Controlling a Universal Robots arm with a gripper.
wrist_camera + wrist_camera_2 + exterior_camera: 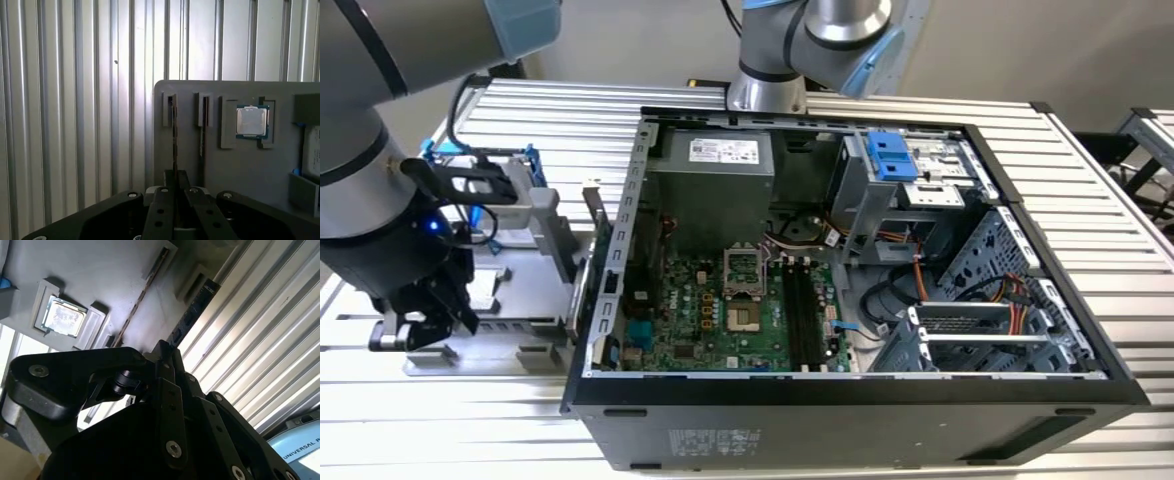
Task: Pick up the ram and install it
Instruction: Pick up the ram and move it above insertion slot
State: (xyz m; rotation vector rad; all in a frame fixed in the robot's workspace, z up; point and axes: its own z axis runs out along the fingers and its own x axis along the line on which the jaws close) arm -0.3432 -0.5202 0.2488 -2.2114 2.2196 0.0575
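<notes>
Two thin, flat, dark circuit-board sticks are counted, one stood in its own slot of one grey holder tray (240, 175), the other lifted out, near one square silver processor chip (251, 121). One stick, the ram (174, 140) (196, 307), dark with black chips, is clamped between the fingers of the tool (176, 175), its far end clear of the slot. In the exterior view the tool (416, 325) is seen at eight o'clock, with one open black computer case (854, 405) at centre on the ribbed metal desk (1121, 230).

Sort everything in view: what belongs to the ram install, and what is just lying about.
Job: ram, lifted above the grey tray; gripper, holding it; black memory slots in the open case.
Lying about: second stick beside it, processor chip, silver drive.
</notes>
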